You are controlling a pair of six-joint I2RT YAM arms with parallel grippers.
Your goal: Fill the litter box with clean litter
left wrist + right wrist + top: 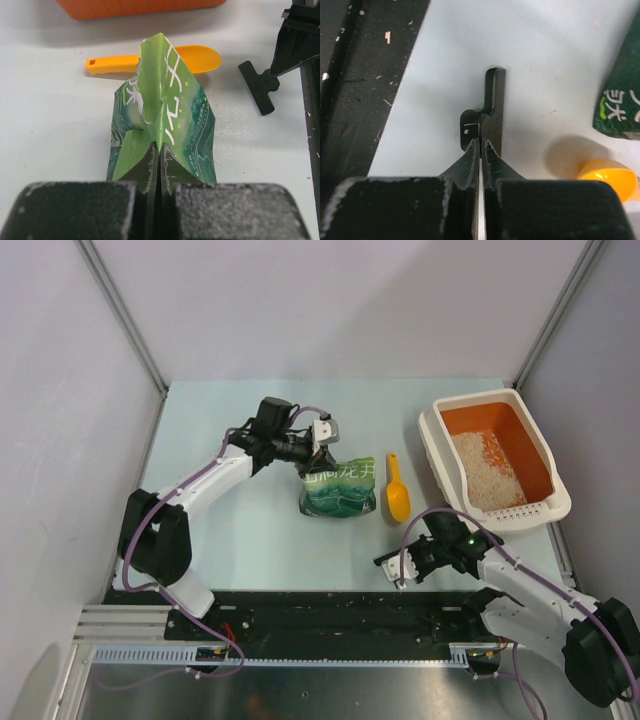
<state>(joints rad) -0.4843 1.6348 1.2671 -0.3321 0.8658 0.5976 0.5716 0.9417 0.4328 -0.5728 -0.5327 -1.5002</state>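
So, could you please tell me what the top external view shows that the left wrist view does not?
Only the top view shows the litter lying in the litter box, the box's white rim, and both arms whole. Only the left wrist view shows close up that the left gripper is shut on the folded top of the green bag. Both show the bag, the orange scoop beside it, the right gripper, and an orange part of the box.

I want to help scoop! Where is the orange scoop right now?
In the top view, the orange scoop lies right of centre, between the green bag on its left and the litter box on its right.
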